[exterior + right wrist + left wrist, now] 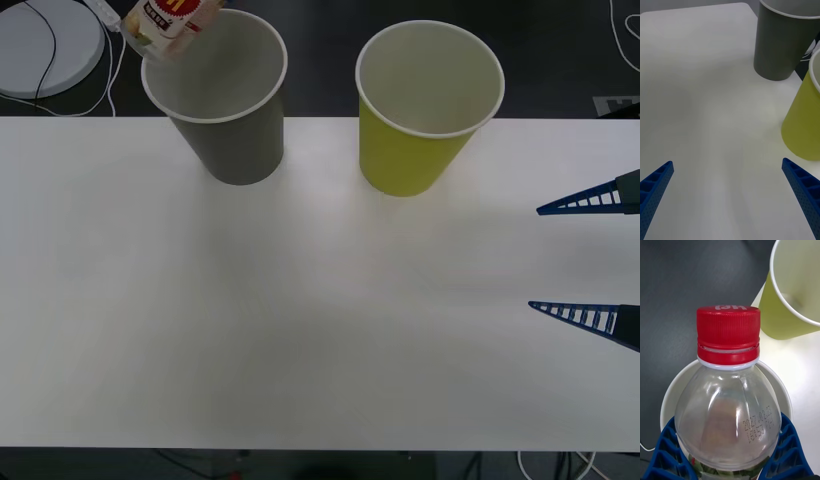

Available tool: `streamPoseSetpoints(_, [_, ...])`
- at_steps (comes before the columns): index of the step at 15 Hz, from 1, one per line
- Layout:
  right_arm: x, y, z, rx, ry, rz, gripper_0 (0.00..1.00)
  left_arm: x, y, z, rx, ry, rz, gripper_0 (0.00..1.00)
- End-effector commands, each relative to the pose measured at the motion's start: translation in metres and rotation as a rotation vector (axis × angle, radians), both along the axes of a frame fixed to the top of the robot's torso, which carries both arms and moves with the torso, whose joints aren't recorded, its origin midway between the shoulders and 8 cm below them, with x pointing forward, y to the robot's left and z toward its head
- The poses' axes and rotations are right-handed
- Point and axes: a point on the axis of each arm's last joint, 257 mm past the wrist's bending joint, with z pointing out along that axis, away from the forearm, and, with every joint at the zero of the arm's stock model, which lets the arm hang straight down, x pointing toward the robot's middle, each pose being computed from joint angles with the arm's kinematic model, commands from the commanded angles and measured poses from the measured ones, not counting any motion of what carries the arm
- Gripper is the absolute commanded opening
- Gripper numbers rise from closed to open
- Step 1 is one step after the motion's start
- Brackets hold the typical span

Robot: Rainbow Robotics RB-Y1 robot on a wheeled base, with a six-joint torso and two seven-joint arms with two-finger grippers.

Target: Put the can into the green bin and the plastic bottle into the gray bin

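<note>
White table [300, 330]: left end effector [730, 453] clamps plastic bottle [728, 401] over gray bin [222, 100] (right end effector [545, 255] spread, empty).

Clear red-capped plastic bottle [728, 390] above upright gray bin [230, 130], green bin [420, 130] beside
</note>
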Motion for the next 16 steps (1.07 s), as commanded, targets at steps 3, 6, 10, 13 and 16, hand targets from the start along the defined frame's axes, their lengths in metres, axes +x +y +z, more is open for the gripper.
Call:
streamPoseSetpoints(3, [0.0, 0.0, 0.0, 0.0, 0.0, 0.0, 1.0, -0.0008, -0.0025, -0.0023, -0.019, 0.013, -0.001, 0.19])
streamPoseSetpoints(6, [0.0, 0.0, 0.0, 0.0, 0.0, 0.0, 1.0, -0.0013, -0.0032, -0.003, -0.021, 0.016, -0.001, 1.0])
streamPoseSetpoints(10, [0.0, 0.0, 0.0, 0.0, 0.0, 0.0, 1.0, -0.0009, -0.0034, -0.0034, -0.023, 0.018, 0.003, 1.0])
streamPoseSetpoints(13, [0.0, 0.0, 0.0, 0.0, 0.0, 0.0, 1.0, -0.0009, -0.0034, -0.0034, -0.025, 0.019, 0.006, 1.0])
streamPoseSetpoints(16, [0.0, 0.0, 0.0, 0.0, 0.0, 0.0, 1.0, -0.0016, -0.0033, -0.0046, -0.022, 0.022, 0.001, 1.0])
